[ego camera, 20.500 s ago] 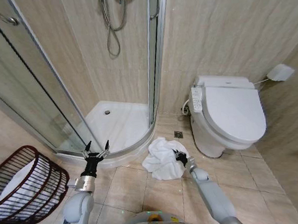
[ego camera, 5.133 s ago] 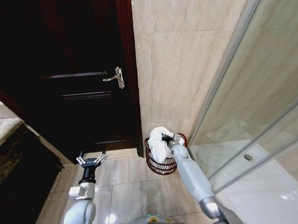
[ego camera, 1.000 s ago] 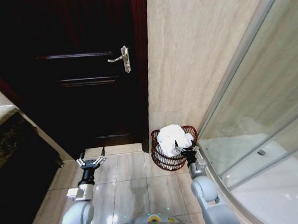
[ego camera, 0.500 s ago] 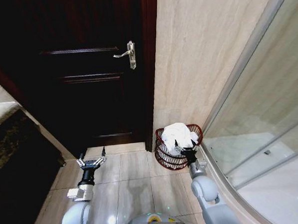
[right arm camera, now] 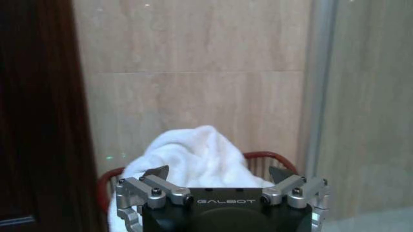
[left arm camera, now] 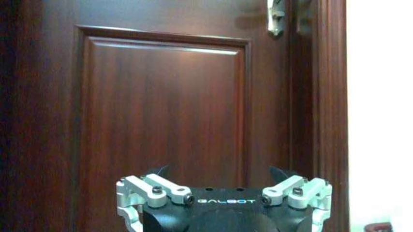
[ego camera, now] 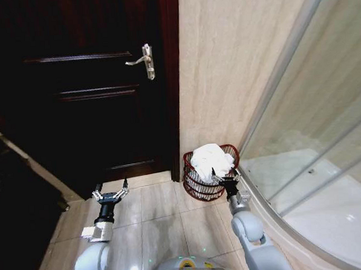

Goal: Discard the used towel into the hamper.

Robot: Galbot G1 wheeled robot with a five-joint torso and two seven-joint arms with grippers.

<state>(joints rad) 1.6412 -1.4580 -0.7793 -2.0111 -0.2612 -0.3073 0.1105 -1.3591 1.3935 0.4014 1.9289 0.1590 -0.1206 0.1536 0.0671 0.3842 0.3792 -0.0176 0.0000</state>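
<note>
i see the towel [ego camera: 211, 159] heaped in the hamper [ego camera: 196, 187], rising above its rim; the hamper stands on the tiled floor [ego camera: 155, 224] against the beige wall, between the dark door [ego camera: 94, 109] and the shower glass [ego camera: 316, 122]. my right gripper [ego camera: 224, 180] hangs just in front of it, fingers apart and empty. my left gripper [ego camera: 109, 193] waits spread before the door.

Hamper [ego camera: 201, 188]: reddish-brown open-weave wire, glossy coating, thicker smooth rim. Towel [ego camera: 211, 157]: white cloth, soft, matt, rumpled pile. Door [ego camera: 88, 97]: dark wood, polished, faint sheen on the panels; handle [ego camera: 141, 60] bright metal. Wall [ego camera: 231, 66] and floor [ego camera: 161, 227]: beige stone-look tile, smooth, glossy, with reflections. Shower screen [ego camera: 325, 121]: clear glass in a pale metal frame. Right gripper [ego camera: 223, 180]: silver metal brackets, black matt body.
</note>
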